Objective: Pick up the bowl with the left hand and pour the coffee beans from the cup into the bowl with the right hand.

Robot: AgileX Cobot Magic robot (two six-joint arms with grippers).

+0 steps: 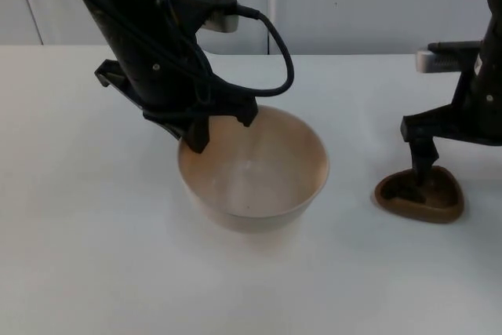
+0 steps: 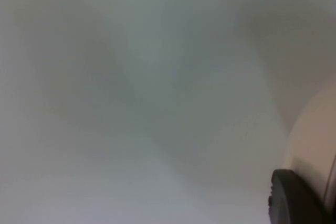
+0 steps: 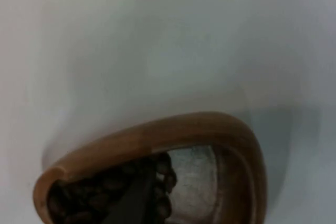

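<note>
One wide cream bowl [image 1: 255, 170], rim clamped between left gripper [image 1: 222, 127] fingers | one brown rounded-triangular cup [image 1: 420, 195] of coffee beans [image 3: 105, 195], one right gripper [image 1: 421, 174] finger inside, grasp unclear

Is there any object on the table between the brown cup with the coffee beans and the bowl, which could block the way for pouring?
Nothing visible does. Between the cup under the right gripper and the bowl at the left gripper lies only bare table.
</note>
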